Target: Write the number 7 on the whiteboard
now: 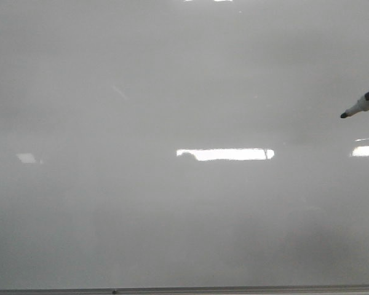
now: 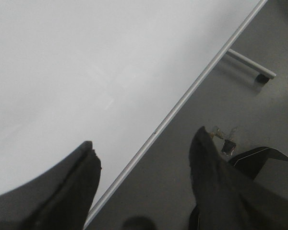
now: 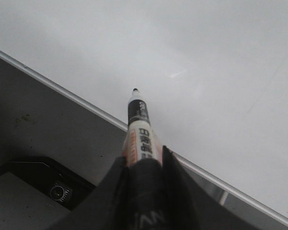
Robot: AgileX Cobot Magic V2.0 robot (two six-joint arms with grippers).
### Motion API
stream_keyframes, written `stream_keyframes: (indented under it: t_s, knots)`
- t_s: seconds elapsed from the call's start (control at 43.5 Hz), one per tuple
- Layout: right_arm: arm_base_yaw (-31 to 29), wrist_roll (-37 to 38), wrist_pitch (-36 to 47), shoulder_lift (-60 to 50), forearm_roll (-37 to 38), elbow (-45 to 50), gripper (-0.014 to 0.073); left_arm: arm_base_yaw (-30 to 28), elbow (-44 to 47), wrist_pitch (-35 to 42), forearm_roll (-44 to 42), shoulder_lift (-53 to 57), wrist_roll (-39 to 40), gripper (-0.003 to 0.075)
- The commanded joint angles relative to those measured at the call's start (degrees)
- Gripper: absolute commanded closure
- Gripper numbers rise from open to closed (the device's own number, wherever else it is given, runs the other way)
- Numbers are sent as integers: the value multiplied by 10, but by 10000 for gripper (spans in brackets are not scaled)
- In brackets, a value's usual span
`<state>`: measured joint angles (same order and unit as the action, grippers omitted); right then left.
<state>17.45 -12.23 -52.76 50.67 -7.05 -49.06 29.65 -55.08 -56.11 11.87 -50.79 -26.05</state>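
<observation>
The whiteboard (image 1: 172,92) fills the front view, glossy pale grey with a thin metal bottom edge. No black marker figure shows on it; the number 7 is not in view. A marker (image 1: 364,103) with a black tip enters at the right edge, its tip pointing left, in front of the board. In the right wrist view my right gripper (image 3: 143,160) is shut on the marker (image 3: 140,129), tip aimed at the whiteboard (image 3: 206,57). My left gripper (image 2: 146,146) is open and empty, over the whiteboard's (image 2: 86,62) metal edge.
Bright rectangular light reflections (image 1: 224,154) lie on the board. In the left wrist view a grey floor (image 2: 221,110), a board stand foot (image 2: 252,67) and a bunch of keys (image 2: 224,140) sit below the board's edge. A dark device (image 3: 48,187) shows in the right wrist view.
</observation>
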Motion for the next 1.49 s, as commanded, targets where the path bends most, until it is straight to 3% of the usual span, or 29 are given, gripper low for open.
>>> stream_keyframes:
  t_s: [0.0,0.528,0.873,1.287,1.471]
  knots:
    - [7,14,60,-3,-15,-20,701,-1,-15,40,12,2,8,312]
    - [65,-17,307,118,-92,-44,701,-1,-15,51,13,2,8,312]
    - [76,-17,353,216,-96,-146,701,-1,-15,54,13,2,8,312]
    - [73,-17,376,279,-95,-167,701,-1,-15,65,13,2,8,312]
    - [15,-17,335,266,-94,-167,701,-1,-15,65,13,2,8,312]
